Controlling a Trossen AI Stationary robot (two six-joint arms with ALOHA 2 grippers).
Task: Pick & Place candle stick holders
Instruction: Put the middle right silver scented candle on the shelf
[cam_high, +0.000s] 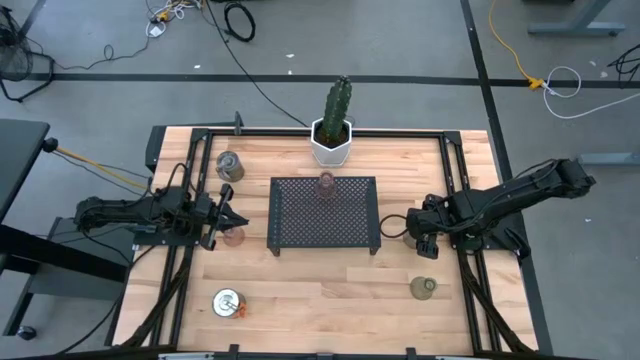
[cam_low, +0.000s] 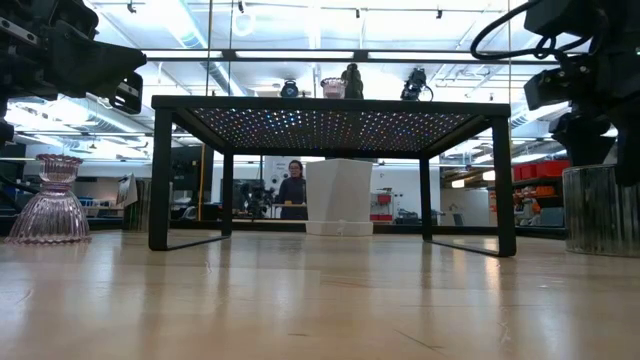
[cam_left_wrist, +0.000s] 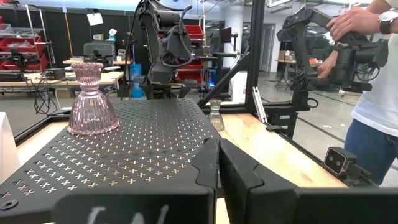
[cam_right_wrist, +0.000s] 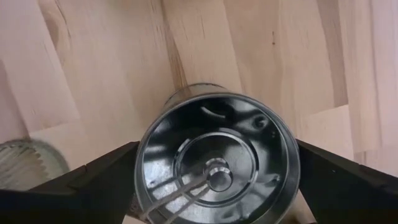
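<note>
My right gripper is open and points down over a shiny silver holder, which stands upright on the table. One finger is on each side of its round wall. My left gripper is shut and empty at the tray's left side. A pinkish glass holder stands on the table beside it. Another pink glass holder stands on the black mesh tray. A greenish cup stands at the front right. Two more silver holders stand at the far left and the front left. My right gripper has its fingers on either side of the silver holder's rim, coming from above. I cannot tell whether they touch it. The holder stands upright on the table.
A white hexagonal pot with a cactus stands at the table's far edge behind the tray. A person stands beyond the table's near right side, hands on another arm. Bare wood lies in front of the tray.
</note>
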